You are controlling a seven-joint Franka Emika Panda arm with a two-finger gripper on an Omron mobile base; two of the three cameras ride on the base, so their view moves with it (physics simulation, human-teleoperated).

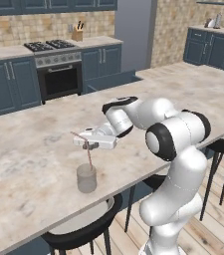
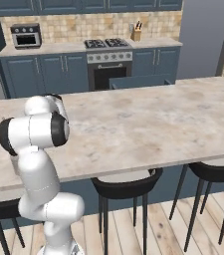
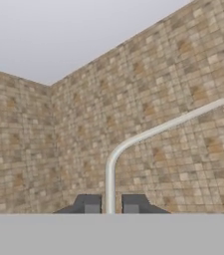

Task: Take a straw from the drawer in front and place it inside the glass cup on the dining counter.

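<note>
1. The gripper (image 1: 87, 144) is pinching its two fingers closed on the straw (image 1: 88, 153), a very thin reddish-pink stick, gripping it near its upper part.
2. The straw is slanting slightly, its top leaning to the left above the fingers and its lower end dipping into the mouth of the glass cup (image 1: 86, 178) right below. Holding it high up is leaving most of its length free to slide down into the cup.
3. The hand is lying nearly level over the cup, with the wrist reaching in from the right, so the fingers are staying clear of the rim.
4. The glass cup, small and clear, is standing upright near the front edge of the dining counter (image 1: 29, 164), a long marbled beige slab.
5. Black round stools (image 1: 83, 231) are sitting tucked under the near edge, below the cup.
6. Judging from this, the straw is nearly placed; letting go looks like the remaining step.
</note>
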